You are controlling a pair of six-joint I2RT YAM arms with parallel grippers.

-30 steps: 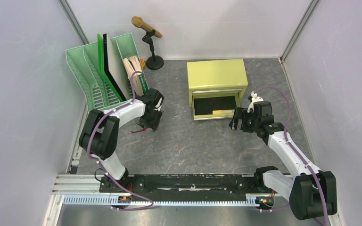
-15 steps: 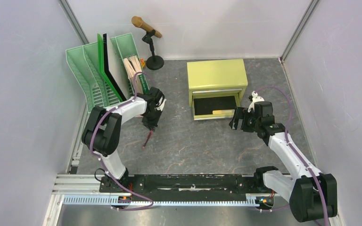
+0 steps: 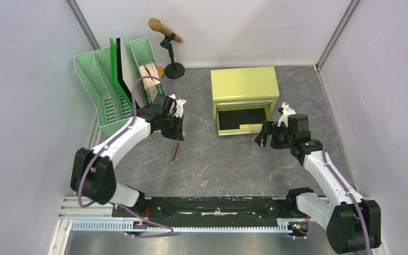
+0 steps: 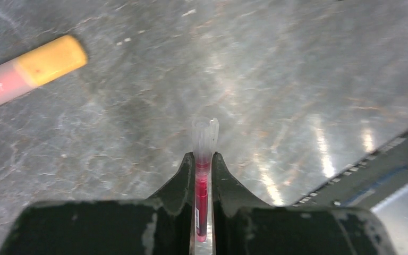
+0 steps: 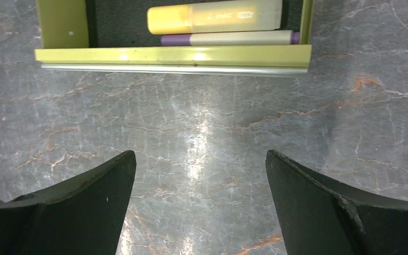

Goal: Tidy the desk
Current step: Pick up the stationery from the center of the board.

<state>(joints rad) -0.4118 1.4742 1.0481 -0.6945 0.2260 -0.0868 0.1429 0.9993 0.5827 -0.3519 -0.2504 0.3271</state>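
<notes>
Left gripper (image 4: 204, 162) pinches red pen (image 4: 204, 139), desk (image 4: 297, 79) beneath; right gripper (image 5: 201, 154) spread wide.

We see our left gripper (image 4: 203, 158) pinching a red pen (image 4: 202, 187) over the grey desk (image 4: 308, 74), with an orange-capped pink marker (image 4: 29, 68) at upper left.

left pincer (image 4: 203, 159): clamped | right pincer (image 5: 201, 159): spread wide, facing down
</notes>
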